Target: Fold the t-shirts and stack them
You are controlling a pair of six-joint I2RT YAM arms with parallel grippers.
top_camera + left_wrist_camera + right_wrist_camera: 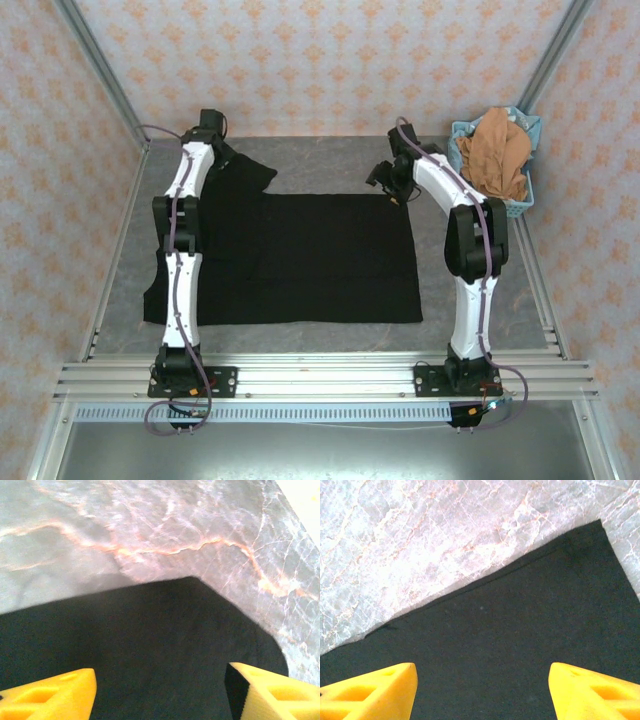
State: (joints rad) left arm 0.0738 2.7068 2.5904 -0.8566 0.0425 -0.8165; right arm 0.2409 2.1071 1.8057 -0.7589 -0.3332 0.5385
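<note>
**Shirts well apart, both grippers open over black cloth**

Spread flat across the middle of the grey marble-patterned table (330, 165): a large black cloth t-shirt (300, 260), plain black face up, roughly rectangular, with one sleeve (250, 172) reaching out at the far left. Heaped in a light blue plastic lattice basket (527, 135) at the far right corner, well apart from the black one: an orange-brown cloth t-shirt (497, 152), crumpled and rising above the rim.

At the far left, over that sleeve: the left gripper (213, 130), on a white arm stretched away from its base at the near edge. Seen from its wrist camera: yellow fingers (50, 695) spread wide at the lower corners, nothing pinched between them, black cloth below and a blunt corner of it lying against the marble. Touching the cloth or just above it, impossible to tell.

At the far right corner of the black shirt: the right gripper (385, 182), on the other white arm, bent in from the right. Seen from its wrist camera: yellow fingertips (590, 690) likewise wide apart with nothing held, black cloth underneath, a straight hemmed edge running diagonally from lower left to a corner at upper right, pale marble beyond it. Contact with the cloth again not clear.
</note>
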